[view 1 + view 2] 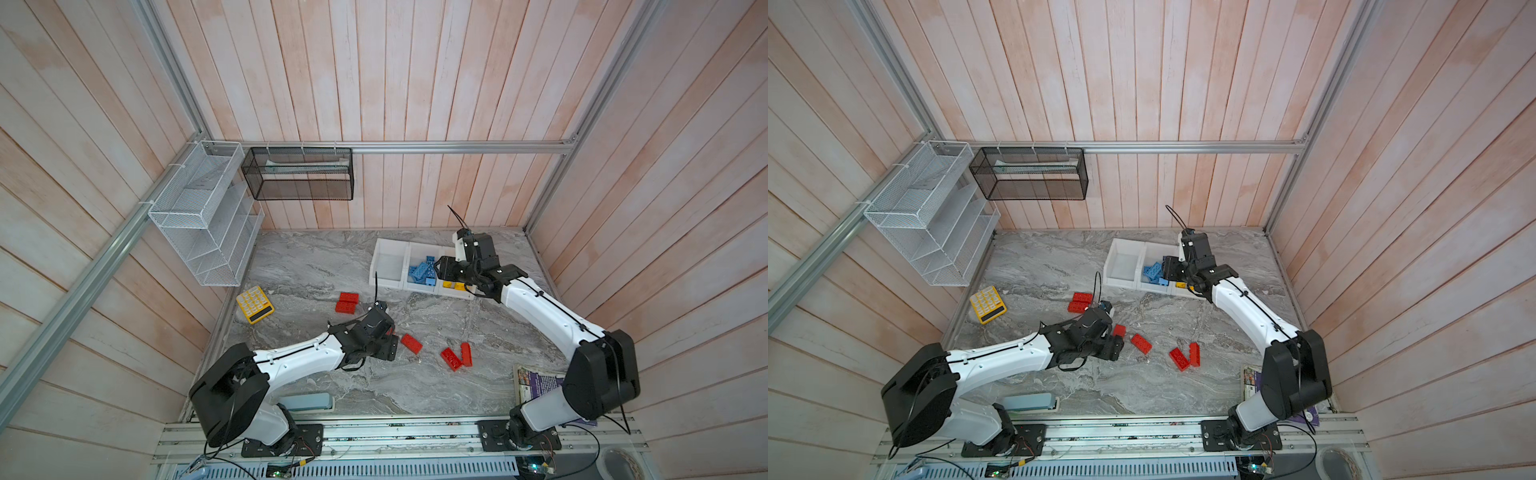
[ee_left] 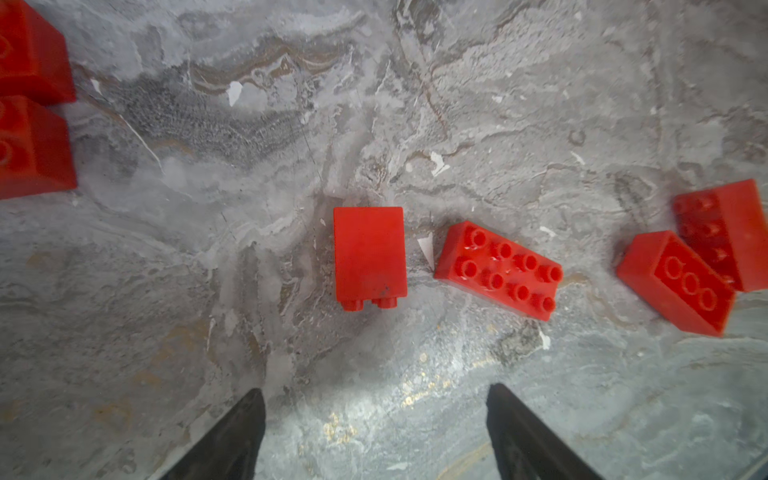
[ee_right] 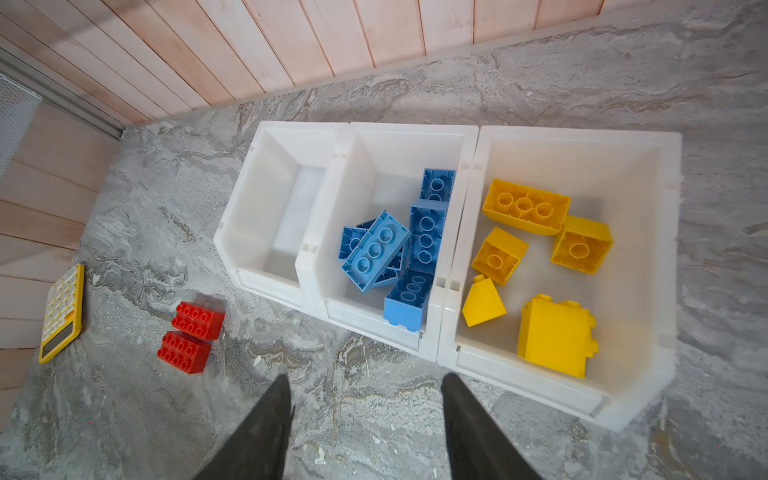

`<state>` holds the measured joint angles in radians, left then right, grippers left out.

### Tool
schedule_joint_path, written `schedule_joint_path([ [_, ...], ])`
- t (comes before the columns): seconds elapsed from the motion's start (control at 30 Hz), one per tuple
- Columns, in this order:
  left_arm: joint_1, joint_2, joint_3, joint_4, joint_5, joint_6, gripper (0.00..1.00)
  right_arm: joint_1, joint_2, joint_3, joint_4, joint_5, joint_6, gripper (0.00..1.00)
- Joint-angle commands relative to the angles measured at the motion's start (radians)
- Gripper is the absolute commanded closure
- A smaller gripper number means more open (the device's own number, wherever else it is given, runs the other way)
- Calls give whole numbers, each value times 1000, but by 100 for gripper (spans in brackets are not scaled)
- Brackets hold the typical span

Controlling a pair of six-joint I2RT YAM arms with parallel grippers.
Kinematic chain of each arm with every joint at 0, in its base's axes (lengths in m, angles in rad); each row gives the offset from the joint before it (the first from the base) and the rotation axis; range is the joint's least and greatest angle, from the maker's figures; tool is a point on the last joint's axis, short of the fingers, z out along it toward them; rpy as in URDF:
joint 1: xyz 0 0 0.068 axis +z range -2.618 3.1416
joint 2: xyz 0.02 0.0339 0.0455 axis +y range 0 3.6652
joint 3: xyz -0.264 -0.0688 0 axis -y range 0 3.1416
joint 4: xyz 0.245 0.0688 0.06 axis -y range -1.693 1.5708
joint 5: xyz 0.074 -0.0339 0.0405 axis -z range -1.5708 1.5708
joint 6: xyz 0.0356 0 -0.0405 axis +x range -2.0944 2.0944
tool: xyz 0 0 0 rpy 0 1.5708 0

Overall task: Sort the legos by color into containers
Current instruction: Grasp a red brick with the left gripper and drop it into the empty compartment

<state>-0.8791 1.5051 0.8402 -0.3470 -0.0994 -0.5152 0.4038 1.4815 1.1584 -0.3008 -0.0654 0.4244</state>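
Three white containers (image 3: 257, 208) stand joined in a row. One is bare, the middle one holds blue legos (image 3: 386, 249), and the end one holds yellow legos (image 3: 540, 249). Red legos lie loose on the marble: a pair (image 1: 346, 302), a single studded one (image 1: 411, 343) and two more (image 1: 457, 357). My left gripper (image 2: 376, 395) is open and low over the table. A red lego on its side (image 2: 370, 257) lies just beyond its fingertips, untouched. My right gripper (image 3: 366, 381) hangs open and empty in front of the containers (image 1: 390, 268).
A yellow calculator (image 1: 254, 304) lies left of the red pair. A white wire rack (image 1: 199, 216) and a black mesh basket (image 1: 299, 174) hang on the walls. A magazine (image 1: 536, 378) lies near the right arm's base, and a grey-blue box (image 1: 307, 402) lies at the front edge.
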Motion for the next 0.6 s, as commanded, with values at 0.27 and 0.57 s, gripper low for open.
schedule_joint_path([
  [0.27,-1,210,177,-91,-22,26,26,6,-145,-156,26,46,-5,42],
  [0.57,0,291,269,-145,-70,32,55,5,-197,-203,55,37,-10,42],
])
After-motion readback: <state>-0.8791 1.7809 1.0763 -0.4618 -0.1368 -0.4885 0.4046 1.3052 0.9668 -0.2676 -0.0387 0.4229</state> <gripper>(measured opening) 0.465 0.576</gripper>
